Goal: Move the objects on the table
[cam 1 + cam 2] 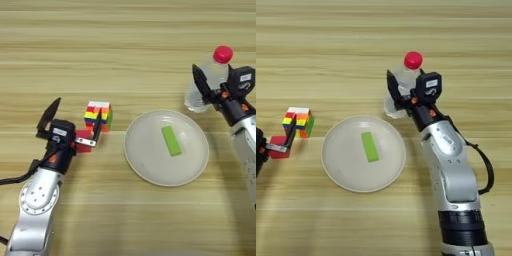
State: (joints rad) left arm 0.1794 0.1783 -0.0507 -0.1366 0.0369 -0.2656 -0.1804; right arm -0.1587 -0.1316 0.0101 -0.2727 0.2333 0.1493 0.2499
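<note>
Wood-grain surface (125, 45) fills both views, plank lines running horizontally.

Right arm comes in from the lower right. Right gripper (406, 90) is up at the clear bottle (401, 85), which has a red cap (413, 59). One black finger shows on the bottle's left side, the gripper body sits on its right; fingers are spread around the bottle, but can't tell if they actually clamp it.

Left arm comes in from the lower left. Left gripper (75, 122) has its fingers wide open: one finger points up and slightly right, clear of everything, the other reaches right and ends above the multicoloured puzzle cube (98, 116).

Cream plate (166, 147) sits centre-right, just below-left of the bottle, not touching it. Puzzle cube sits left of the plate, apart from it.

Green block (171, 140) lies flat on the plate, near its middle, tilted slightly off vertical.

Red cube (82, 137) sits on the surface just below-left of the puzzle cube, partly hidden under the left gripper's lower finger.
</note>
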